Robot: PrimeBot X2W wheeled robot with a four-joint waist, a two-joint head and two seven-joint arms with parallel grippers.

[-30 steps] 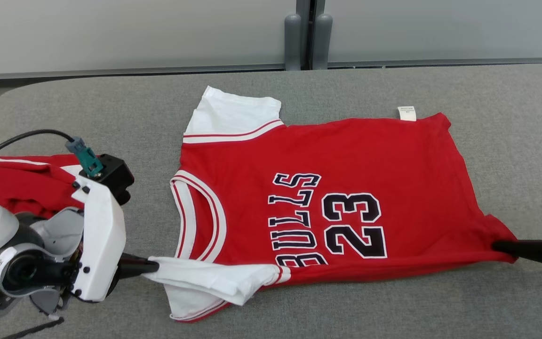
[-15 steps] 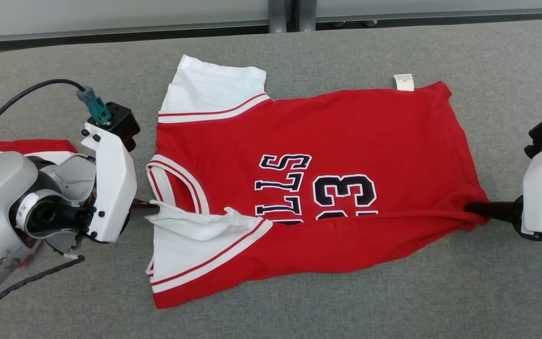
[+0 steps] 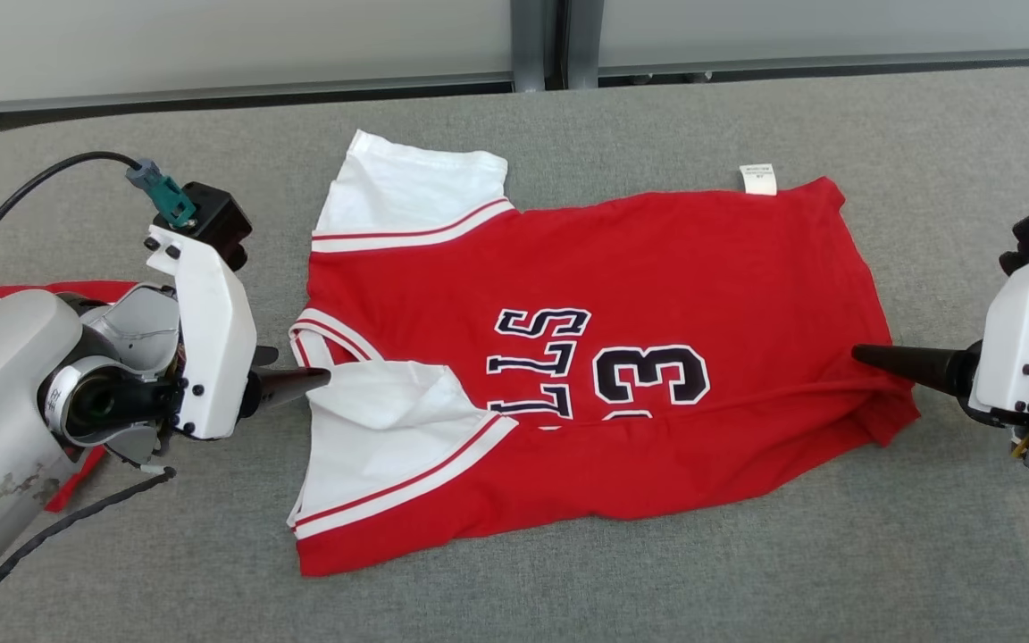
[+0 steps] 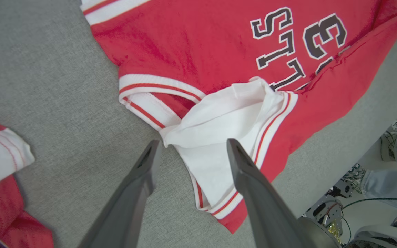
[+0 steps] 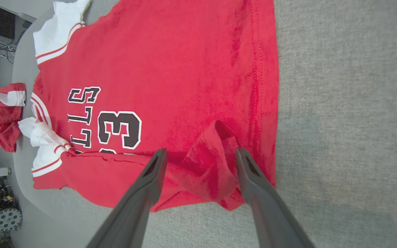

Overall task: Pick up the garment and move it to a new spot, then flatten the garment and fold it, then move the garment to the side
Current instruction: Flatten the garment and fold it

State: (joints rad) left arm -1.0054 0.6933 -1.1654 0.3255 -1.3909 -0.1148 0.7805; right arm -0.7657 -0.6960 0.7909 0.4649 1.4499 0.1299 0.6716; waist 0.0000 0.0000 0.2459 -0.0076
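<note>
A red jersey-style T-shirt with white sleeves [image 3: 639, 268] lies spread on the middle of a grey fabric-covered table [image 3: 747, 572]. In the head view its long axis runs side to side: the red-and-white striped collar [image 3: 336, 329] points to the robot's left and the hem to its right.

The near long edge is folded up over the front. The crease cuts through the black, white-edged chest print, so only "LLS" and "3" can be read and the rest is covered. The near white sleeve [image 3: 372, 429] lies rumpled on top of the fold. The far white sleeve [image 3: 407, 192] lies flat. A small white label [image 3: 757, 179] sticks out at the far hem corner.

The left gripper [image 4: 193, 143] has its 2 dark fingers spread apart, with the near sleeve's corner between the tips, unpinched. The right gripper [image 5: 201, 151] is also parted, over a puckered hem corner; whether it touches the cloth is unclear.

A second red-and-white garment [image 3: 32, 288] lies at the table's left end, mostly hidden behind the left arm.
</note>
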